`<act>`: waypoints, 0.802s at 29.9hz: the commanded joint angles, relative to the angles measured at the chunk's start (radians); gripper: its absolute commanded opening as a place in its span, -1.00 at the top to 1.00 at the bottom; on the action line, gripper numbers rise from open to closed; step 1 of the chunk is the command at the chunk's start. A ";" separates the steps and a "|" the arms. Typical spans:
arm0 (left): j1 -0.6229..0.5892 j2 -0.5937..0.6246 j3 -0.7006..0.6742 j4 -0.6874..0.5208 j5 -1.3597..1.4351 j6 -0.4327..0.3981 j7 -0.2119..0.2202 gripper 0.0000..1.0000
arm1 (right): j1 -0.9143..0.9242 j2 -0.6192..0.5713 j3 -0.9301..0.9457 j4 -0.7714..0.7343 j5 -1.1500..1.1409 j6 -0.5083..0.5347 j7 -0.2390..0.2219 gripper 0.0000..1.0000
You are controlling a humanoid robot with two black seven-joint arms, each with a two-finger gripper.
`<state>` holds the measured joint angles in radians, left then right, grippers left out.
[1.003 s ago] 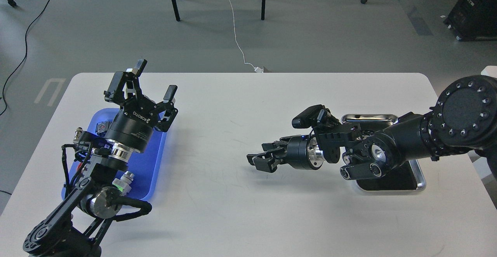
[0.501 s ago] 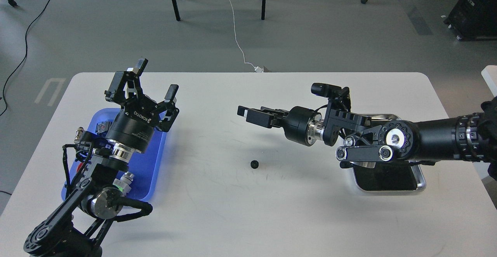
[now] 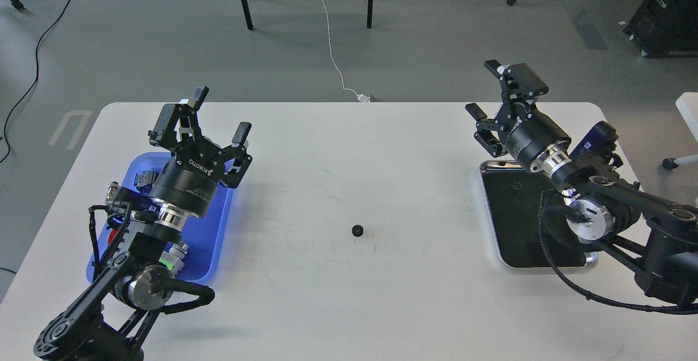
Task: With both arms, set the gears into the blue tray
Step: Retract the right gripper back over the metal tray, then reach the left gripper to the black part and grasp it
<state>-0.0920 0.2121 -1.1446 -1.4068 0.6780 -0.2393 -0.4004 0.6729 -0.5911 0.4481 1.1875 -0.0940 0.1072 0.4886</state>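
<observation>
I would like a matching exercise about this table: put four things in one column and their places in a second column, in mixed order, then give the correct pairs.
Things:
1. gear
2. blue tray
3. silver tray
4. left gripper

Places:
A. on the table's right side, under the right arm
B. raised above the blue tray's far end, jaws open
C. alone on the bare table, near the middle
D. on the table's left side

Pairs: 1-C, 2-D, 3-A, 4-B

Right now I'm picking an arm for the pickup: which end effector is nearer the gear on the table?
Left, narrowly. The left end effector sits up-left of the gear; the right end effector sits up-right, slightly farther.
</observation>
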 commanded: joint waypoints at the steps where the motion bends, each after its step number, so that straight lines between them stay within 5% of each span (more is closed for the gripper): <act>1: -0.002 0.007 0.002 0.000 0.002 0.000 -0.001 -0.96 | -0.065 -0.058 0.073 0.000 0.120 0.138 0.000 -0.94; 5: -0.011 0.038 0.009 0.000 0.073 0.003 -0.009 -0.96 | -0.140 -0.116 0.075 0.000 0.149 0.290 0.000 -0.97; 7: -0.020 0.059 0.016 -0.003 0.185 0.000 -0.056 -0.96 | -0.185 -0.148 0.075 -0.002 0.149 0.382 0.000 -0.97; 8: -0.026 0.070 0.017 -0.003 0.254 0.000 -0.088 -0.96 | -0.208 -0.160 0.075 -0.003 0.149 0.382 0.000 -0.97; 11: -0.067 0.108 0.055 -0.006 0.464 -0.008 -0.088 -0.96 | -0.256 -0.174 0.077 -0.016 0.151 0.382 0.000 -0.97; 20: -0.409 0.230 0.455 0.017 1.303 -0.025 -0.088 -0.96 | -0.280 -0.164 0.075 -0.083 0.148 0.382 0.000 -0.97; 24: -0.581 0.216 0.635 0.118 1.504 -0.038 -0.088 -0.96 | -0.282 -0.165 0.073 -0.082 0.148 0.382 0.000 -0.97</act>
<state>-0.5566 0.4375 -0.6341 -1.3584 2.0706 -0.2706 -0.4893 0.3924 -0.7554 0.5220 1.1048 0.0541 0.4888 0.4887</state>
